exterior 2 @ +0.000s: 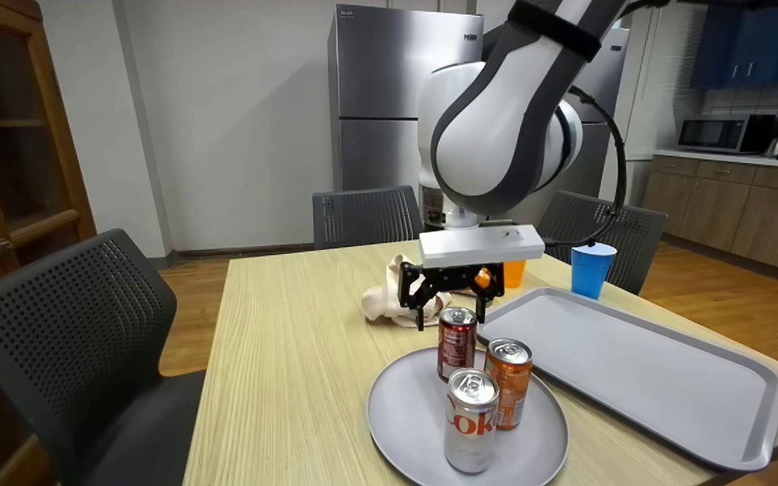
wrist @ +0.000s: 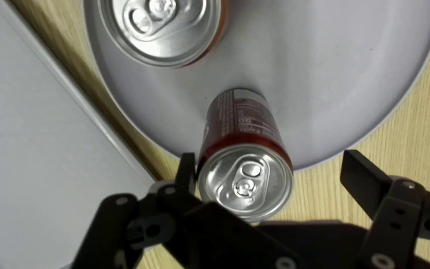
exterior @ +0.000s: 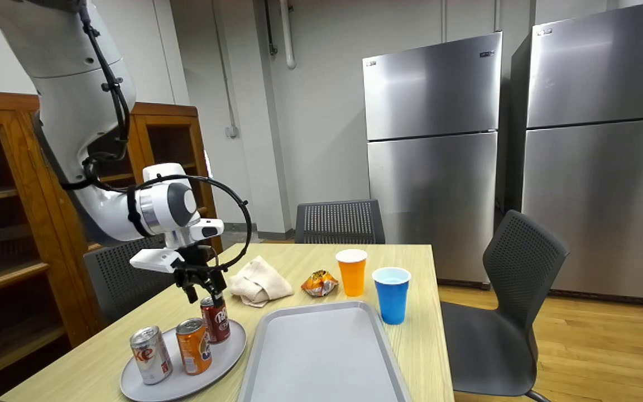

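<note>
My gripper [wrist: 270, 168] is open, pointing down around the top of a dark red soda can [wrist: 243, 123]. In the wrist view the can's lid lies close beside the left finger [wrist: 186, 173], and whether they touch I cannot tell. A wide gap separates the lid from the right finger [wrist: 364, 183]. The can stands upright on a round grey plate [exterior 2: 402, 398]. Sharing the plate are an orange can [exterior 2: 510, 385] and a silver Coke can [exterior 2: 471, 432], both upright. The wrist view catches only the orange can's lid [wrist: 162, 33]; the silver can is out of that view.
A large grey tray [exterior: 321, 346] lies right beside the plate. Farther back are a beige cloth [exterior: 260, 282], an orange snack wrapper [exterior: 320, 283], an orange cup [exterior: 352, 273] and a blue cup [exterior: 392, 298]. Dark chairs [exterior: 341, 222] surround the wooden table [exterior 2: 294, 364].
</note>
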Robot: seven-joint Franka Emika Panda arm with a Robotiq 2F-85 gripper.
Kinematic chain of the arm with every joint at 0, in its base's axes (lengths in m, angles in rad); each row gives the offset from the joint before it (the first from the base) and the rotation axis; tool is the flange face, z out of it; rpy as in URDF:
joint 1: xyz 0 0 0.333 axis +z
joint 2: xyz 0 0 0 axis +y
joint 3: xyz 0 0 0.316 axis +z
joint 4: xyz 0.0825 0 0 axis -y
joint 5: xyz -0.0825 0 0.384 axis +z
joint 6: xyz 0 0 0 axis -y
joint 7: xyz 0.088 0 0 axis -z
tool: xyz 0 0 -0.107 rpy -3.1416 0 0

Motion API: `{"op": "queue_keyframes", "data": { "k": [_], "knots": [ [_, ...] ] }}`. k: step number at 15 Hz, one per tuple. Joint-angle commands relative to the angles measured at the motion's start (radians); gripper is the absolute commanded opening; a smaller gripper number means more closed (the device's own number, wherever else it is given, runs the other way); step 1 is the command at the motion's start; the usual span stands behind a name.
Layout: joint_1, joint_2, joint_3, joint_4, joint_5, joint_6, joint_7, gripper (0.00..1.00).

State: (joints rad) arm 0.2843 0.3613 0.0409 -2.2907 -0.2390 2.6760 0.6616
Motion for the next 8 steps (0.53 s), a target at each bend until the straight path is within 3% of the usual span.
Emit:
{"op": "queue_keyframes", "data": {
  "k": [1, 8],
  "knots": [
    [-0.006, 0.036, 0.001, 0.030, 0.058, 0.010, -0.063, 1.00],
    [-0.001, 0.061, -0.016, 0.050, 0.096, 0.010, -0.092, 1.00]
  ]
}}
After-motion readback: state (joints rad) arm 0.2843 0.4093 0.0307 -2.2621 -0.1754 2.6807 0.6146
